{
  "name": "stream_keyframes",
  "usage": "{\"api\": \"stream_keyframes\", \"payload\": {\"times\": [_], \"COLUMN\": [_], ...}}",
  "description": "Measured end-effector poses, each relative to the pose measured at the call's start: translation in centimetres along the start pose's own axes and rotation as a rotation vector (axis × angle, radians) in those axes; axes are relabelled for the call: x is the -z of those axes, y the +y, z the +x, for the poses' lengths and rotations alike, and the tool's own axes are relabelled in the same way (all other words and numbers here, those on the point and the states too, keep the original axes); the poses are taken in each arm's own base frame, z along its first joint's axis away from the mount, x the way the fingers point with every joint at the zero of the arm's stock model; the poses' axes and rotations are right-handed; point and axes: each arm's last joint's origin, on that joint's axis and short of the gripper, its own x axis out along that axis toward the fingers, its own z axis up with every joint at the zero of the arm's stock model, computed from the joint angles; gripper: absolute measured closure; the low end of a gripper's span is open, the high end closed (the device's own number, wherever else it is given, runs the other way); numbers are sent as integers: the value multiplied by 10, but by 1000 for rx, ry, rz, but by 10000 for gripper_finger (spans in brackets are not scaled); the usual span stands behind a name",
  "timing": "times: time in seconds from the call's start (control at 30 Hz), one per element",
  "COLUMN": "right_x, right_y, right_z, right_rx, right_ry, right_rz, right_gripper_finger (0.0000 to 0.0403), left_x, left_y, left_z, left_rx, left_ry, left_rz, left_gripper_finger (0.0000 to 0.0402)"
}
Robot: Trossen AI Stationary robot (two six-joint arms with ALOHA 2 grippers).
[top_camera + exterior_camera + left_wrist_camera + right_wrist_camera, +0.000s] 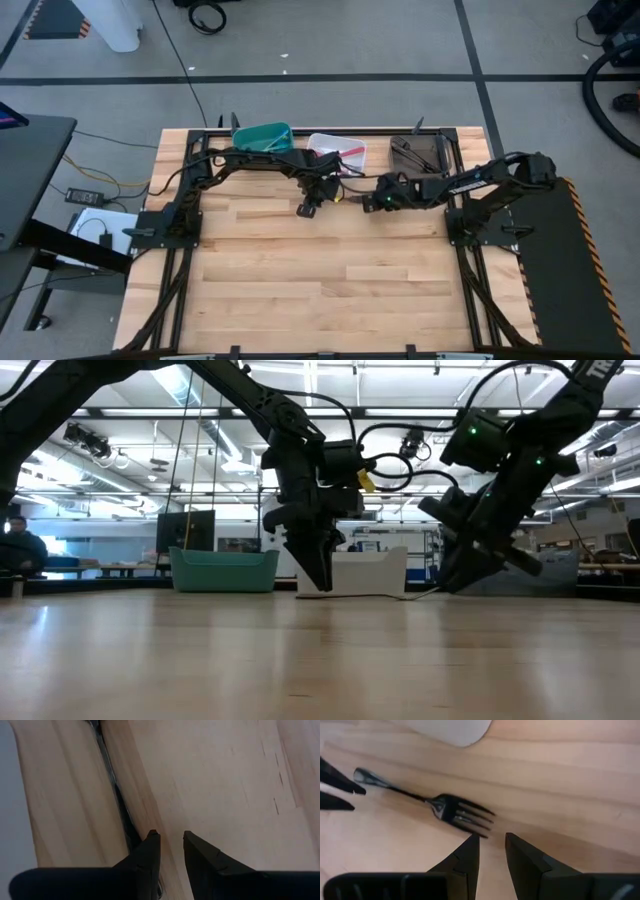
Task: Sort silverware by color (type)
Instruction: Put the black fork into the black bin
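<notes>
A dark fork (440, 806) is lying flat on the table (320, 280) near the white bin (345, 148). The right gripper (492, 840) and left gripper (170, 837) are hovering beside it, fingers parted, grasping nothing.

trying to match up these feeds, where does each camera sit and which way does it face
High: overhead, straight down on the table; both arms show.
Low: tabletop height, facing the bins; both arms descend.
Left wrist: on the left arm, facing the dark fork's handle past its open gripper.
Right wrist: on the right arm, open gripper beside a dark fork.
Shared: high and low show the teal bin.
</notes>
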Motion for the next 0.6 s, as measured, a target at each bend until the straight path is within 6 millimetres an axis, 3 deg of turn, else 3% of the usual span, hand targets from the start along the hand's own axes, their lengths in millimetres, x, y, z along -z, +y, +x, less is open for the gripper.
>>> {"api": "stream_keyframes", "payload": {"times": [0.37, 0.6], "right_x": [-15, -13], "right_y": [-3, -3], "right_z": [5, 13], "right_rx": [-26, -45], "right_ry": [-45, 1], "right_rz": [20, 25], "right_gripper_finger": [300, 300], "left_x": [-1, -2], "left_y": [1, 1], "left_z": [0, 0], "left_rx": [-7, -14], "left_ry": [-12, -24], "left_rz": [3, 7], "left_gripper_finger": [318, 318]}}
